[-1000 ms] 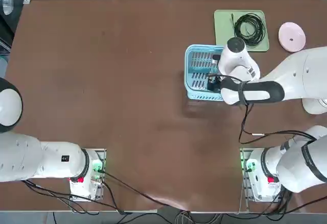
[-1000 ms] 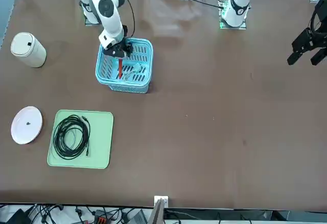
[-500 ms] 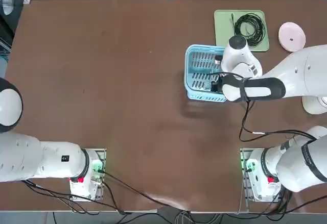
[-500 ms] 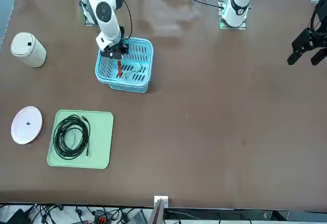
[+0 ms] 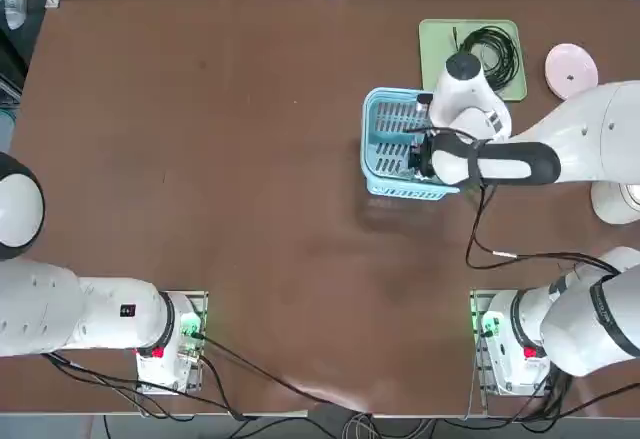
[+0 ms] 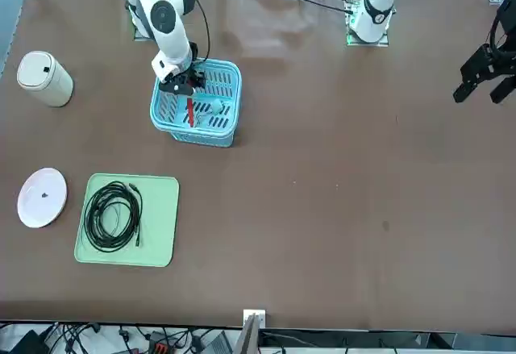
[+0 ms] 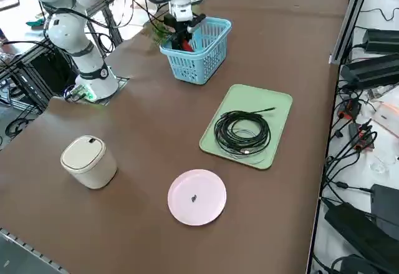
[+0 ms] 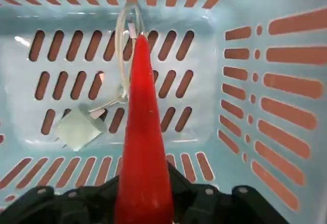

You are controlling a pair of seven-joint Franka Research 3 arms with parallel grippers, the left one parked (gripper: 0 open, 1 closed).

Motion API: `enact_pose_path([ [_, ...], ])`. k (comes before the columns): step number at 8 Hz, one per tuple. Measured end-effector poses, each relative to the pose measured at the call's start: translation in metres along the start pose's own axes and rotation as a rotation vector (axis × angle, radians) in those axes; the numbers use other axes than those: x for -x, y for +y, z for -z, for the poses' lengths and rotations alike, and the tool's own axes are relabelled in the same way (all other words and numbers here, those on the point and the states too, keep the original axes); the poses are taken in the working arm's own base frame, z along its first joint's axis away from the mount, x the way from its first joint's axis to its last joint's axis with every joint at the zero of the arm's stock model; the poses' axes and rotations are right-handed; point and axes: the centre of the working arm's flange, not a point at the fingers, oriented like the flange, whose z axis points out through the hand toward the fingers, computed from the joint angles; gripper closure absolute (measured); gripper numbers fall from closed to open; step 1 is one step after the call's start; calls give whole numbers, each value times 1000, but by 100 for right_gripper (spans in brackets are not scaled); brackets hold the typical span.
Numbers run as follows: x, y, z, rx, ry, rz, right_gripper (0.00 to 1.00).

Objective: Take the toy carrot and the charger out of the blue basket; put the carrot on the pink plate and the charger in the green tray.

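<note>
With the right gripper clamped on the toy carrot's thick end inside the blue basket, the tip pointing away past the charger just beside it, a tilted lift could snag the wall and twist the carrot loose.

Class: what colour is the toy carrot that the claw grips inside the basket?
Bright red-orange; the toy carrot shows best in the right wrist view.
</note>
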Motion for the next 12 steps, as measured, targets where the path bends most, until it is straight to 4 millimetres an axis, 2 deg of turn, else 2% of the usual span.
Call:
enact_pose_path([
  [2,-11,-10,41,37,-43,-1,84],
  [5,-26,-23,116,65,-76,-25,84],
  [8,-45,-22,176,77,-100,-66,84],
  [10,-71,6,208,67,-114,-98,84],
  [11,-90,33,221,50,-118,-104,84],
  [12,-114,70,228,27,-117,-107,84],
])
